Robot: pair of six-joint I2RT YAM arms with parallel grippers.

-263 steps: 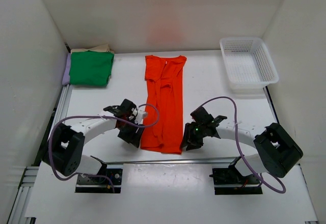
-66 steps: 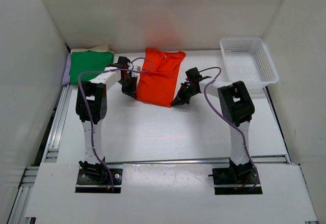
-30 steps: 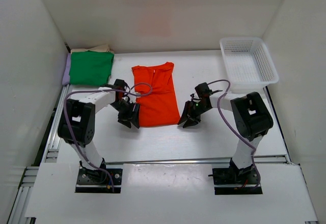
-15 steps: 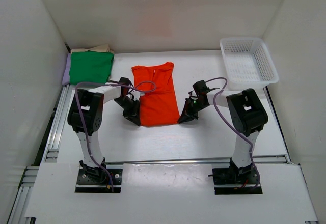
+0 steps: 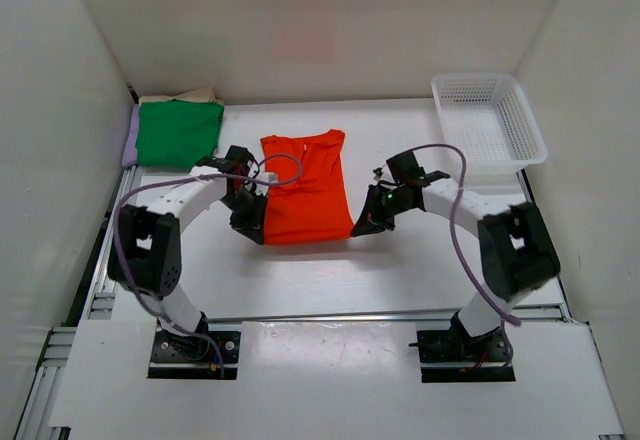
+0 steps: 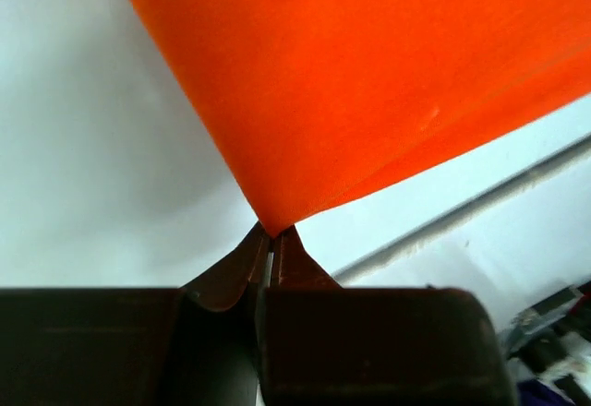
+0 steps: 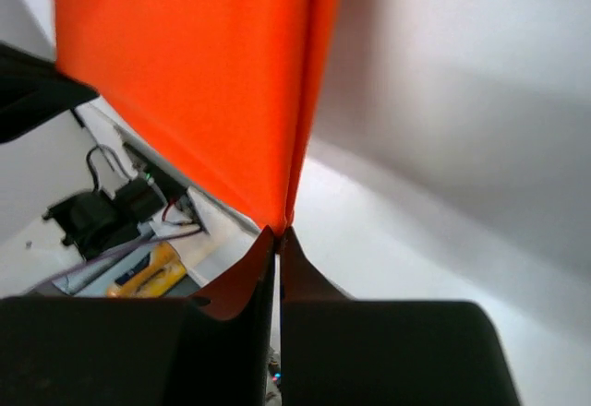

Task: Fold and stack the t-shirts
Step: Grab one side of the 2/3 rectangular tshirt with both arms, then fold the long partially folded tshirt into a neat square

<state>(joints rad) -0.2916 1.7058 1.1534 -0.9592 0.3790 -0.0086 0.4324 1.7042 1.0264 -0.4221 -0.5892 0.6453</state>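
Your left gripper (image 6: 274, 235) and right gripper (image 7: 278, 232) each pinch a near corner of the smooth folded orange-red cloth t-shirt (image 5: 300, 185). A folded bright green t-shirt (image 5: 178, 132) lies far-left and a white plastic mesh basket (image 5: 485, 168) far-right.

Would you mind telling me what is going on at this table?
Two robot arms are working on the orange-red cloth t-shirt lying mid-table. The left gripper and the right gripper are each shut on one of its near corners. A folded bright green t-shirt tops a pile at the far left; a white mesh basket sits far right.
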